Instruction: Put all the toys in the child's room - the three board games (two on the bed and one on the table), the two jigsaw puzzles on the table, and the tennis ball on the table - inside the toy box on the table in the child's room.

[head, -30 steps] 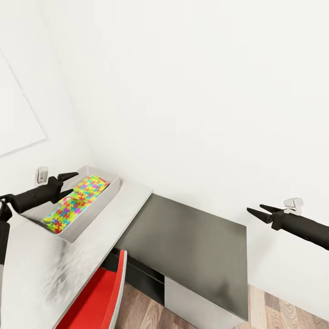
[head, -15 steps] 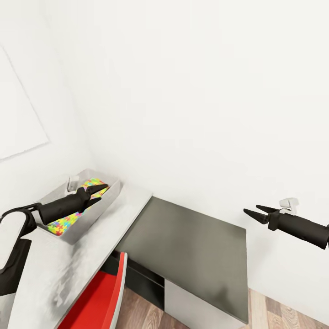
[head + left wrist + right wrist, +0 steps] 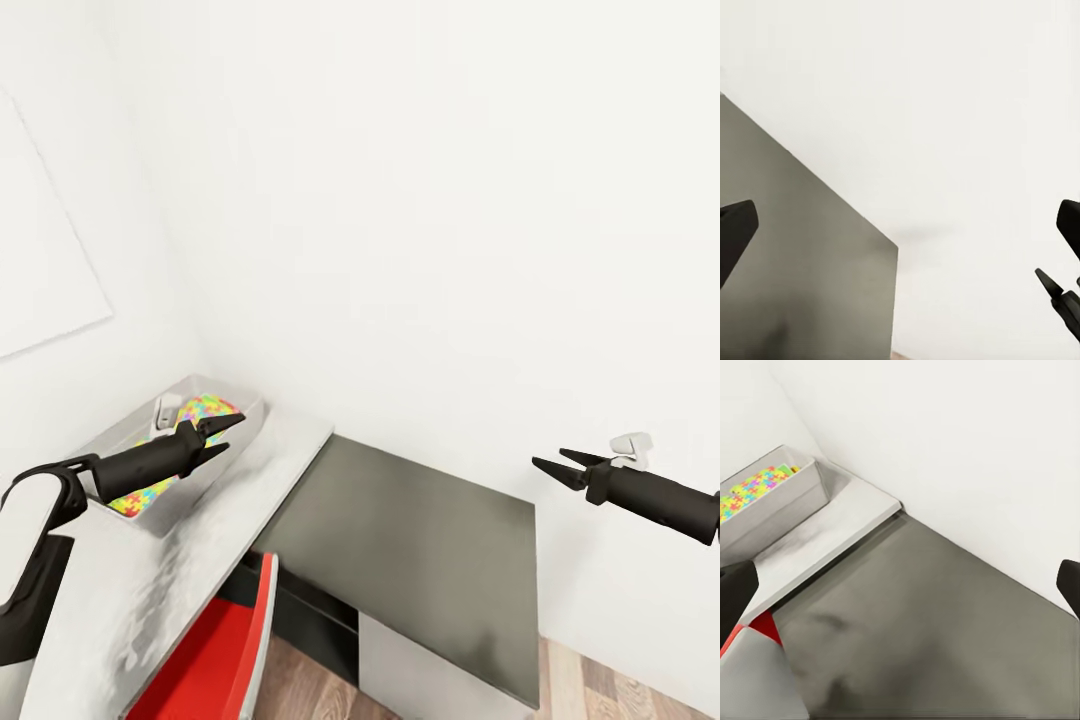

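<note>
On the table's (image 3: 130, 570) pale top sits the toy box (image 3: 245, 408) with jigsaw puzzles (image 3: 205, 408) inside — my left gripper (image 3: 228, 433) hangs beside its rim, jaws apart, empty; my right gripper (image 3: 553, 463) hovers past the dark section, also parted.

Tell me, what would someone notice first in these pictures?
The bright rainbow jigsaw puzzles lying in the grey toy box at the back of the pale table. Next, the red chair tucked under its front edge, and the left gripper, jaws open, beside the box.
</note>
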Robot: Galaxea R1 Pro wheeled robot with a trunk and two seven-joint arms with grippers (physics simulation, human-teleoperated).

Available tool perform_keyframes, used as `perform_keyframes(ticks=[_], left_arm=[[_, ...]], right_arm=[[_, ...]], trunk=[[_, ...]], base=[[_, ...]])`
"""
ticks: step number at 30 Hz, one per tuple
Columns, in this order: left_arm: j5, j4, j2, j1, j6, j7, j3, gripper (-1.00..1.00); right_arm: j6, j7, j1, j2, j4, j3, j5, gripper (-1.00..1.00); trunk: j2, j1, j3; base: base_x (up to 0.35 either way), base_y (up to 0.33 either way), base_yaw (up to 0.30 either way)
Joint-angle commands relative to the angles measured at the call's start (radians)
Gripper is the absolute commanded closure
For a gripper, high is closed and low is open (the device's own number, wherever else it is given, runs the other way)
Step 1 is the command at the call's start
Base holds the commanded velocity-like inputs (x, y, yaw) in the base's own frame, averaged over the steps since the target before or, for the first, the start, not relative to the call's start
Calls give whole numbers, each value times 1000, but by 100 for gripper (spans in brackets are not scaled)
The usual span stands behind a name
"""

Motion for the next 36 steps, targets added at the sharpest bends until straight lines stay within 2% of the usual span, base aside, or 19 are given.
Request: perform_keyframes(ticks=[1, 15, 23, 33, 35, 36], left_arm=[[11, -1, 1, -1, 4, 11, 1, -100], [13, -2, -5, -5, 4, 12, -1, -100], [12, -2, -13, -8, 1, 9, -24, -100], [2, -2, -75, -24, -2, 17, -83, -100], [-3, -1, -104, -31, -5, 23, -120, -100], [-4, -1, -109, -31, -6, 23, -126, -100]], right_arm=[[8, 6, -1, 0, 0, -1, 3, -100], [16, 7, -3, -2, 0, -7, 3, -100], [79, 6, -3, -8, 0, -5, 2, -100], [108, 5, -7, -8, 0, -4, 16, -100], [113, 5, -7, -9, 0, -5, 28, -100], [114, 5, -7, -10, 0, -6, 30, -100]], trunk=[[-2, 0, 0], [-2, 0, 22], [-2, 0, 33], [-2, 0, 44], [-2, 0, 46], [-2, 0, 47]], base=[[-204, -85, 0], [-286, -98, -18], [-216, -118, -184], [-27, -15, -242], [-2, -1, -248], [-1, -1, -249]])
